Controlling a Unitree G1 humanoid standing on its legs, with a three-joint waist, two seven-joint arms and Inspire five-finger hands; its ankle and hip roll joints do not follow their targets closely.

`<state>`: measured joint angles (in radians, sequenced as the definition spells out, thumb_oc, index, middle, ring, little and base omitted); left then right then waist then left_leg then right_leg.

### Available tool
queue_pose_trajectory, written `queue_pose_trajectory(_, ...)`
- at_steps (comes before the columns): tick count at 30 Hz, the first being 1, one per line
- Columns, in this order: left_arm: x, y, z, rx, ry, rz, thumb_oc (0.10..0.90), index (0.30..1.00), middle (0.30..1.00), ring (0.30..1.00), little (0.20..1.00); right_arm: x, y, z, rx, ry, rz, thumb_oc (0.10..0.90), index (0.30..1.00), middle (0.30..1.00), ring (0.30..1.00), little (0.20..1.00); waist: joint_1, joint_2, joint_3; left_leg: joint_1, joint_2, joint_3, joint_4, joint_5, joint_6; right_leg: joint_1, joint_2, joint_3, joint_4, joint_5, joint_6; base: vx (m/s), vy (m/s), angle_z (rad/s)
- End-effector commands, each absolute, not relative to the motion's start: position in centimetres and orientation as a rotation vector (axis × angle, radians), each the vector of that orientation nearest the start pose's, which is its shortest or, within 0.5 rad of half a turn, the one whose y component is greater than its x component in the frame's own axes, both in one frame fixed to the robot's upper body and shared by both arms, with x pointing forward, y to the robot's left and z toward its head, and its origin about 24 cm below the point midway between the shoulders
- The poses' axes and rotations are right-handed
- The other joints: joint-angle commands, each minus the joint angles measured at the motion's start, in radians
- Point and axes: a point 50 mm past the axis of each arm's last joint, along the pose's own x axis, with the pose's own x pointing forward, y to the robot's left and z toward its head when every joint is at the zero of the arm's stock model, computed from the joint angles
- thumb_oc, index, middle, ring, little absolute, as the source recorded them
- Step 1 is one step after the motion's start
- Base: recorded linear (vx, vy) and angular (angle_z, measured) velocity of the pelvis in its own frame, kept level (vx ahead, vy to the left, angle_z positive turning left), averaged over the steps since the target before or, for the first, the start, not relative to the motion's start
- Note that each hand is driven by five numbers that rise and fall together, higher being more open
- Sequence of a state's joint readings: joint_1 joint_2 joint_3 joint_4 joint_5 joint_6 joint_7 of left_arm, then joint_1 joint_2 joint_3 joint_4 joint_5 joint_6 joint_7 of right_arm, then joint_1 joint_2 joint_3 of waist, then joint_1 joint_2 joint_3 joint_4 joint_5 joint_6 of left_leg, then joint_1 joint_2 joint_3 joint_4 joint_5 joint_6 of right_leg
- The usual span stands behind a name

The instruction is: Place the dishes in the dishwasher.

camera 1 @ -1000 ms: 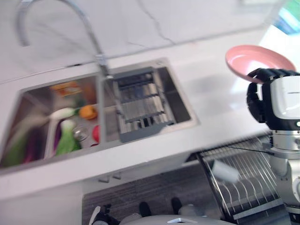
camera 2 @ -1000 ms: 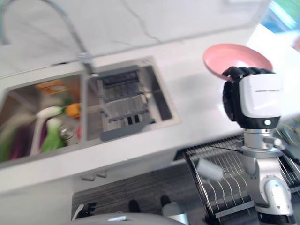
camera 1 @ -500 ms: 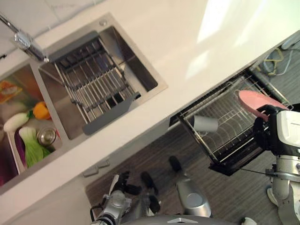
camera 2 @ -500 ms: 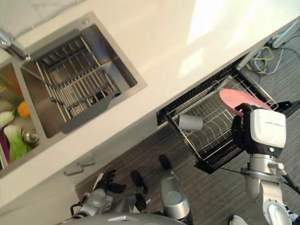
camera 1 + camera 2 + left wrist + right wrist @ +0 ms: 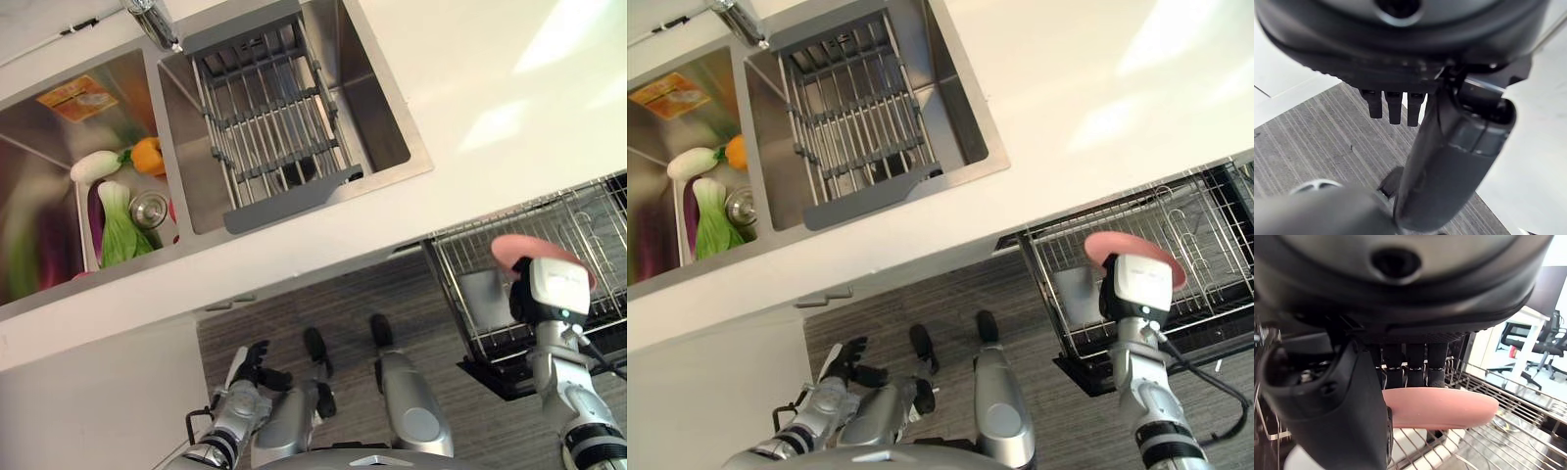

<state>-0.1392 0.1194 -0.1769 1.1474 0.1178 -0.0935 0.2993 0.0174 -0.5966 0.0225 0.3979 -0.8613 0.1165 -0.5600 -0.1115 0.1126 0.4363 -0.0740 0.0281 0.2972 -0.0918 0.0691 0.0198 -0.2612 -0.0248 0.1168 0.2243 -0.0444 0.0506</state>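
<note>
A pink plate (image 5: 516,251) is held in my right hand (image 5: 551,294), pinched between thumb (image 5: 1327,406) and fingers (image 5: 1410,363). The plate (image 5: 1444,407) hangs roughly level just above the pulled-out dishwasher rack (image 5: 592,223), near that rack's middle. A pale cup (image 5: 483,297) lies on its side in the rack (image 5: 1205,235), to the left of the plate. My left hand (image 5: 251,366) hangs low over the striped floor with relaxed fingers (image 5: 1393,105) and holds nothing.
The white countertop (image 5: 490,78) runs above the rack. A steel sink (image 5: 380,98) holds a grey drain rack (image 5: 269,117) in its right basin and vegetables (image 5: 113,211) in its left one. A tap (image 5: 152,15) stands at the back.
The camera has swung down from the counter. My right hand has carried the pink plate from above the countertop to just over the dishwasher rack. My left hand stays low.
</note>
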Motion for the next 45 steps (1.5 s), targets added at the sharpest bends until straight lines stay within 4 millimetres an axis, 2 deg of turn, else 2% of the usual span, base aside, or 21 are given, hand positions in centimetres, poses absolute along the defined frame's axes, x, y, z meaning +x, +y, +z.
queue_pose_trajectory(1, 14.1, 21.1, -14.7, 0.520, 0.964, 0.145, 0.800, 0.900, 0.900, 0.900, 0.900, 22.3, -31.5, 5.4, -1.482, -0.003, -0.546, 0.800, 0.900, 0.900, 0.900, 0.900, -0.005, -0.065, -0.066, 0.074, -0.005, 0.029, 0.051, -0.086, -0.070, 0.073, -0.081, 0.028, -0.196, 0.120, 0.118, 0.00, -0.017, 0.05)
queue_pose_trajectory(10, 14.1, 20.6, -14.8, 0.512, 0.968, 0.116, 0.800, 0.900, 0.900, 0.900, 0.900, 21.2, -32.5, 7.5, -1.262, -0.058, -0.651, 0.800, 0.900, 0.900, 0.900, 0.900, -0.010, -0.067, -0.093, 0.087, 0.005, 0.027, 0.055, -0.091, -0.075, 0.097, -0.075, 0.017, -0.203, 0.106, 0.109, 0.01, -0.014, 0.05)
queue_pose_trajectory(11, 13.9, 20.6, -14.9, 0.513, 0.978, 0.115, 0.800, 0.900, 0.900, 0.900, 0.900, 21.0, -32.2, 8.3, -1.056, -0.110, -0.711, 0.800, 0.900, 0.900, 0.900, 0.900, -0.015, -0.065, -0.098, 0.099, 0.007, 0.027, 0.056, -0.101, -0.074, 0.109, -0.072, 0.016, -0.203, 0.095, 0.109, 0.05, 0.001, 0.00)
queue_pose_trajectory(14, 13.8, 20.7, -14.9, 0.514, 0.985, 0.117, 0.800, 0.900, 0.900, 0.900, 0.900, 20.9, -32.0, 8.5, -0.903, -0.138, -0.729, 0.800, 0.900, 0.900, 0.900, 0.900, -0.013, -0.069, -0.104, 0.094, 0.008, 0.030, 0.057, -0.094, -0.076, 0.104, -0.070, 0.019, -0.205, 0.102, 0.107, 0.00, 0.000, 0.00)
queue_pose_trajectory(15, 13.7, 21.1, -15.0, 0.518, 1.000, 0.119, 0.800, 0.900, 0.900, 0.900, 0.900, 20.5, -32.1, 9.4, -0.743, -0.198, -0.756, 0.800, 0.900, 0.900, 0.900, 0.900, -0.022, -0.073, -0.110, 0.098, 0.010, 0.033, 0.056, -0.094, -0.076, 0.109, -0.066, 0.020, -0.208, 0.100, 0.106, 0.03, -0.014, -0.07)
queue_pose_trajectory(20, 13.4, 21.5, -15.0, 0.511, 1.017, 0.129, 0.800, 0.900, 0.900, 0.900, 0.900, 18.3, -34.9, 11.4, -0.760, -0.236, -0.927, 0.800, 0.900, 0.900, 0.900, 0.900, -0.035, -0.079, -0.129, 0.107, 0.013, 0.041, 0.053, -0.098, -0.076, 0.112, -0.056, 0.027, -0.211, 0.096, 0.103, 0.04, -0.003, -0.09)
queue_pose_trajectory(21, 13.4, 21.7, -15.0, 0.505, 1.013, 0.138, 0.800, 0.900, 0.900, 0.900, 0.900, 17.0, -36.9, 11.2, -0.744, -0.197, -1.061, 0.800, 0.900, 0.900, 0.900, 0.900, -0.038, -0.079, -0.137, 0.105, 0.015, 0.044, 0.051, -0.098, -0.077, 0.109, -0.053, 0.030, -0.212, 0.097, 0.103, -0.01, -0.009, -0.14)
queue_pose_trajectory(23, 13.4, 21.7, -15.0, 0.503, 1.011, 0.141, 0.800, 0.900, 0.900, 0.900, 0.900, 16.3, -37.7, 10.7, -0.709, -0.175, -1.140, 0.800, 0.900, 0.900, 0.900, 0.900, -0.040, -0.078, -0.138, 0.105, 0.016, 0.044, 0.050, -0.098, -0.077, 0.107, -0.052, 0.033, -0.212, 0.097, 0.102, 0.00, -0.002, -0.10)
queue_pose_trajectory(24, 13.6, 21.7, -14.9, 0.502, 1.013, 0.146, 0.800, 0.900, 0.900, 0.900, 0.900, 13.9, -40.1, 8.3, -0.637, -0.028, -1.316, 0.800, 0.900, 0.900, 0.900, 0.900, -0.047, -0.077, -0.142, 0.101, 0.018, 0.041, 0.048, -0.097, -0.078, 0.104, -0.050, 0.031, -0.213, 0.095, 0.101, -0.01, -0.008, -0.06)
queue_pose_trajectory(25, 13.7, 21.6, -14.9, 0.502, 1.012, 0.143, 0.800, 0.900, 0.900, 0.900, 0.900, 13.8, -40.3, 8.3, -0.636, -0.030, -1.320, 0.800, 0.900, 0.900, 0.900, 0.900, -0.045, -0.075, -0.143, 0.100, 0.018, 0.040, 0.048, -0.096, -0.078, 0.103, -0.050, 0.030, -0.212, 0.095, 0.101, 0.00, 0.000, 0.00)
queue_pose_trajectory(28, 13.6, 21.5, -15.0, 0.501, 1.020, 0.137, 0.800, 0.900, 0.900, 0.900, 0.900, 10.9, -42.0, 5.9, -0.652, 0.153, -1.452, 0.800, 0.900, 0.900, 0.900, 0.900, -0.052, -0.067, -0.149, 0.100, 0.018, 0.034, 0.045, -0.098, -0.078, 0.104, -0.050, 0.028, -0.212, 0.090, 0.099, 0.01, 0.001, 0.05)
queue_pose_trajectory(29, 13.6, 21.3, -15.0, 0.500, 1.023, 0.127, 0.800, 0.900, 0.900, 0.900, 0.900, 8.9, -42.6, 3.5, -0.617, 0.300, -1.521, 0.800, 0.900, 0.900, 0.900, 0.900, -0.055, -0.060, -0.152, 0.100, 0.017, 0.030, 0.045, -0.100, -0.077, 0.105, -0.051, 0.026, -0.208, 0.085, 0.097, 0.01, 0.017, -0.05)
queue_pose_trajectory(31, 13.7, 21.2, -15.0, 0.498, 1.022, 0.123, 0.800, 0.900, 0.900, 0.900, 0.900, 7.5, -42.8, 2.0, -0.616, 0.407, -1.548, 0.800, 0.900, 0.900, 0.900, 0.900, -0.054, -0.050, -0.154, 0.101, 0.015, 0.023, 0.046, -0.101, -0.076, 0.105, -0.051, 0.024, -0.202, 0.080, 0.095, 0.00, 0.000, 0.00)
queue_pose_trajectory(32, 13.6, 21.1, -15.1, 0.502, 1.029, 0.118, 0.800, 0.900, 0.900, 0.900, 0.900, 6.9, -42.7, 0.9, -0.604, 0.470, -1.548, 0.718, 0.778, 0.778, 0.778, 0.778, -0.054, -0.047, -0.156, 0.101, 0.014, 0.018, 0.047, -0.101, -0.076, 0.106, -0.051, 0.023, -0.200, 0.077, 0.094, 0.00, 0.000, 0.00)
queue_pose_trajectory(33, 13.6, 21.2, -15.1, 0.501, 1.029, 0.118, 0.800, 0.900, 0.900, 0.900, 0.900, 7.0, -42.8, 0.9, -0.603, 0.469, -1.548, 0.576, 0.564, 0.564, 0.564, 0.564, -0.055, -0.047, -0.156, 0.100, 0.014, 0.017, 0.047, -0.101, -0.076, 0.106, -0.051, 0.022, -0.200, 0.077, 0.093, 0.00, 0.000, 0.00)
queue_pose_trajectory(34, 13.6, 20.9, -15.2, 0.504, 1.033, 0.101, 0.800, 0.900, 0.900, 0.900, 0.900, 7.5, -42.0, -0.6, -0.549, 0.519, -1.489, 0.400, 0.300, 0.300, 0.300, 0.300, -0.050, -0.039, -0.158, 0.100, 0.013, 0.012, 0.049, -0.102, -0.076, 0.110, -0.053, 0.017, -0.197, 0.073, 0.091, 0.00, 0.000, 0.00)
queue_pose_trajectory(37, 13.6, 21.0, -15.2, 0.499, 1.035, 0.102, 0.800, 0.900, 0.900, 0.900, 0.900, 8.9, -41.2, -1.1, -0.490, 0.491, -1.428, 0.400, 0.300, 0.300, 0.300, 0.300, -0.051, -0.037, -0.157, 0.102, 0.013, 0.006, 0.050, -0.102, -0.075, 0.115, -0.053, 0.014, -0.195, 0.069, 0.089, 0.00, 0.000, 0.00)
queue_pose_trajectory(38, 13.5, 21.1, -15.2, 0.500, 1.036, 0.100, 0.800, 0.900, 0.900, 0.900, 0.900, 11.0, -40.1, -1.4, -0.449, 0.443, -1.330, 0.400, 0.300, 0.300, 0.300, 0.300, -0.044, -0.032, -0.156, 0.102, 0.013, 0.005, 0.051, -0.102, -0.075, 0.118, -0.053, 0.010, -0.195, 0.069, 0.090, -0.01, -0.004, 0.04)
queue_pose_trajectory(43, 13.6, 21.2, -15.1, 0.503, 1.023, 0.097, 0.800, 0.900, 0.900, 0.900, 0.900, 15.0, -38.3, -2.1, -0.489, 0.448, -1.131, 0.400, 0.300, 0.300, 0.300, 0.300, -0.023, -0.027, -0.146, 0.105, 0.015, -0.001, 0.059, -0.102, -0.076, 0.130, -0.052, 0.003, -0.197, 0.065, 0.088, -0.01, -0.009, 0.03)
queue_pose_trajectory(44, 13.6, 21.0, -15.1, 0.508, 1.017, 0.083, 0.800, 0.900, 0.900, 0.900, 0.900, 17.4, -37.5, -1.3, -0.540, 0.398, -1.043, 0.400, 0.300, 0.300, 0.300, 0.300, -0.006, -0.022, -0.146, 0.106, 0.017, -0.005, 0.061, -0.101, -0.078, 0.138, -0.055, -0.005, -0.199, 0.064, 0.086, 0.00, -0.012, 0.06)
queue_pose_trajectory(45, 13.6, 21.0, -15.1, 0.508, 1.017, 0.083, 0.800, 0.900, 0.900, 0.900, 0.900, 17.4, -37.5, -1.3, -0.540, 0.398, -1.043, 0.400, 0.300, 0.300, 0.300, 0.300, -0.006, -0.022, -0.146, 0.106, 0.017, -0.005, 0.061, -0.101, -0.078, 0.138, -0.055, -0.005, -0.199, 0.064, 0.086, -0.01, -0.032, 0.12)
